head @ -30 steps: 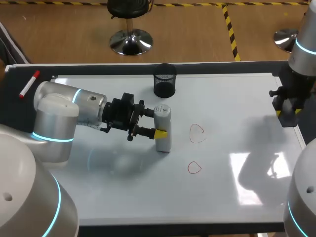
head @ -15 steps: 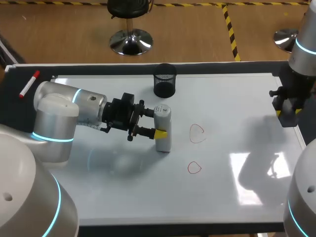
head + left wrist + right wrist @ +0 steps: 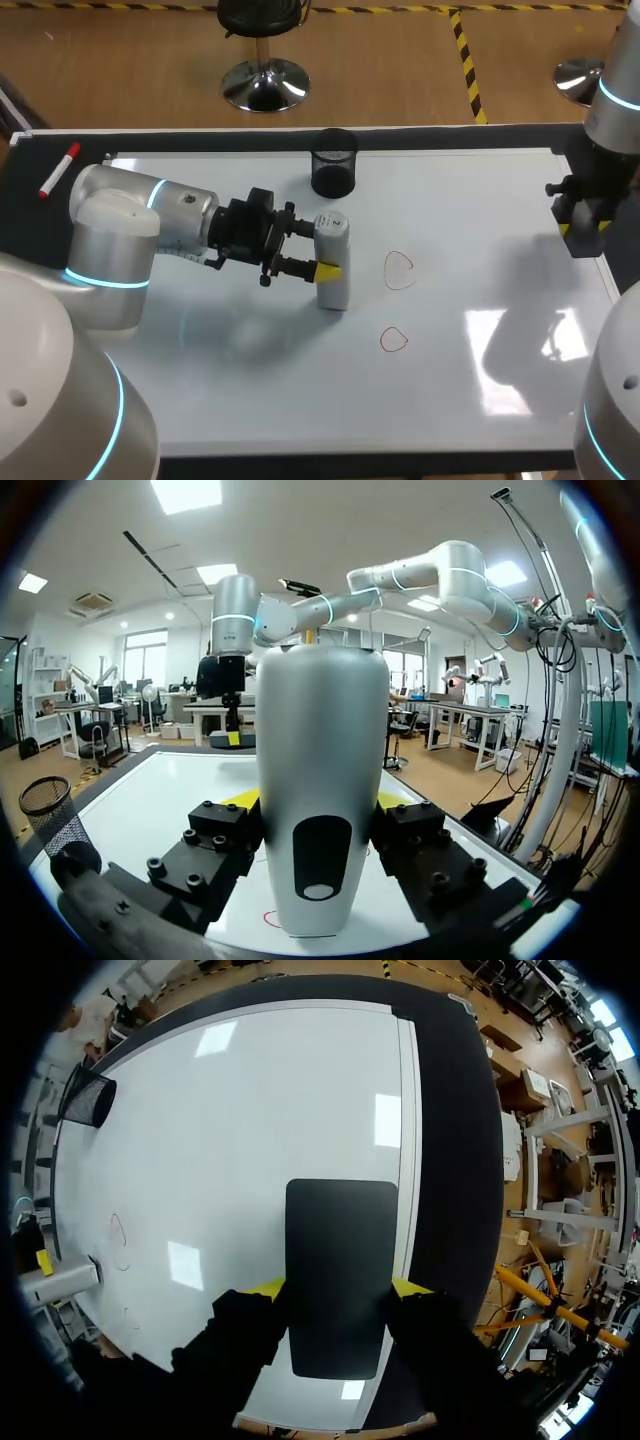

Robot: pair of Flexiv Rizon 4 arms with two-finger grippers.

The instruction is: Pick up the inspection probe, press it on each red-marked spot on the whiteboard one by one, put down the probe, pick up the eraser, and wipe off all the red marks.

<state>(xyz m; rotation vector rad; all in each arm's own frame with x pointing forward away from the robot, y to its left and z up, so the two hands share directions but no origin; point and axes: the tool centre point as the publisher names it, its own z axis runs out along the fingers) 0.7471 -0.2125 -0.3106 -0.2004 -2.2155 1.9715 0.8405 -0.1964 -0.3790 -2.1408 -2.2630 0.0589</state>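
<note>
Between the fingers of the left gripper [image 3: 318, 246] stands the inspection probe [image 3: 336, 285], a pale grey cylinder with a rounded top. The fingers [image 3: 300, 268] are closed on it from two sides, at about its middle height, and they lie almost level. The probe is upright, and its lower end seems to rest on the whiteboard [image 3: 480, 200]. In the left wrist view the probe [image 3: 322, 780] fills the gap between the yellow tips of this gripper [image 3: 318, 800], with a dark oval window on the side that faces the wrist.

Ahead of these fingers, past the probe, are two red marks: the far red mark [image 3: 399, 270] is near the probe, and the near red mark [image 3: 393, 340] is a little more apart from it. Neither touches the probe. A black mesh cup [image 3: 334, 162] stands beside the fingers, towards the far edge of the board.

The right gripper [image 3: 585, 228] is at the right edge of the whiteboard, well apart from the probe. In the right wrist view its yellow tips press on the two long sides of the black eraser [image 3: 340, 1260], so this gripper [image 3: 340, 1288] is closed on it, moderately wide. Under these fingers the eraser lies over the board's right border.
</note>
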